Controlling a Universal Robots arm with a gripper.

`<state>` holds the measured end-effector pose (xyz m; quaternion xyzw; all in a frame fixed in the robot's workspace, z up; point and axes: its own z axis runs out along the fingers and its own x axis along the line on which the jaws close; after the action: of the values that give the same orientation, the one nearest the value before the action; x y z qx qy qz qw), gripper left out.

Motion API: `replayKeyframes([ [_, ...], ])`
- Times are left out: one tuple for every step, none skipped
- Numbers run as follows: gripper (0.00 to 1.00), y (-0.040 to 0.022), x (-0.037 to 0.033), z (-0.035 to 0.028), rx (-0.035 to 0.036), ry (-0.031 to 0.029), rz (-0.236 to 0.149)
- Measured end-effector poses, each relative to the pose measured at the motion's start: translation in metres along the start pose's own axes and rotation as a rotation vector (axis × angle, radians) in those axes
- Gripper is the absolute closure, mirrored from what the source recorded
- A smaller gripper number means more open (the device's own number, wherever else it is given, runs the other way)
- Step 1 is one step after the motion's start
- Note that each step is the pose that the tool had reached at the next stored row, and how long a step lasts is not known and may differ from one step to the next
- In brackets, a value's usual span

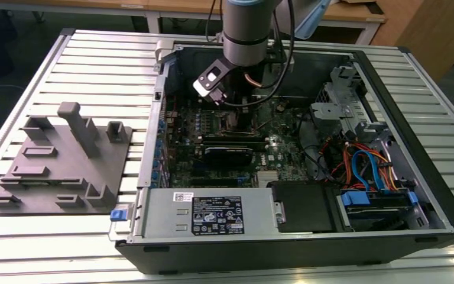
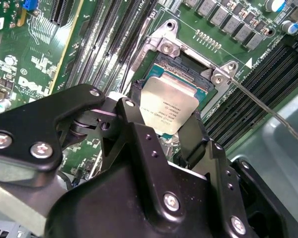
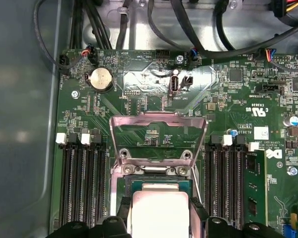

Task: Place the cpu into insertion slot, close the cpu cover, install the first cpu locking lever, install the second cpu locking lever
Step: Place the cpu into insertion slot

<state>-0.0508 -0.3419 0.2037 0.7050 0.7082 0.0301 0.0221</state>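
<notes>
Between matte black fingers [image 2: 193, 136] sits the flat, silvery square cpu [image 2: 170, 106].

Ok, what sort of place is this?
Probably a robotics lab or workshop: an open desktop computer case lies on a slatted metal table beside a grey fixture block, with wooden desks beyond.

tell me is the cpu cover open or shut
Open: the cpu cover is swung back, hinged away from the cpu, which lies bare.
</notes>
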Motion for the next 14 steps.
replayKeyframes([
  [0.46, -0.0003, 0.0, 0.0002, 0.0001, 0.0005, 0.0],
  [0.46, -0.0006, 0.0001, 0.0008, 0.0, 0.0019, 0.0],
  [0.46, -0.0007, 0.0004, 0.0013, -0.0001, 0.0026, 0.0],
  [0.46, -0.0008, 0.0005, 0.0016, 0.0, 0.0026, 0.0],
  [0.46, -0.0012, 0.0008, 0.0021, 0.0001, 0.0026, 0.0],
  [0.46, -0.0015, 0.0012, 0.0026, 0.0, 0.0027, 0.0],
  [0.46, -0.0019, 0.0015, 0.0032, 0.0001, 0.0026, 0.0],
  [0.46, -0.0022, 0.0018, 0.0038, 0.0, 0.0027, 0.0],
  [0.46, -0.0022, 0.0019, 0.0045, 0.0001, 0.0027, 0.0],
  [0.46, -0.0022, 0.0021, 0.0055, 0.0001, 0.0027, 0.0],
  [0.46, -0.0024, 0.0022, 0.0066, 0.0, 0.0029, 0.0],
  [0.46, -0.0025, 0.0024, 0.0078, 0.0, 0.0038, 0.0],
  [0.46, -0.0026, 0.0024, 0.0088, 0.0, 0.0051, 0.0],
  [0.46, -0.0027, 0.0023, 0.0097, 0.0001, 0.0063, 0.0],
])
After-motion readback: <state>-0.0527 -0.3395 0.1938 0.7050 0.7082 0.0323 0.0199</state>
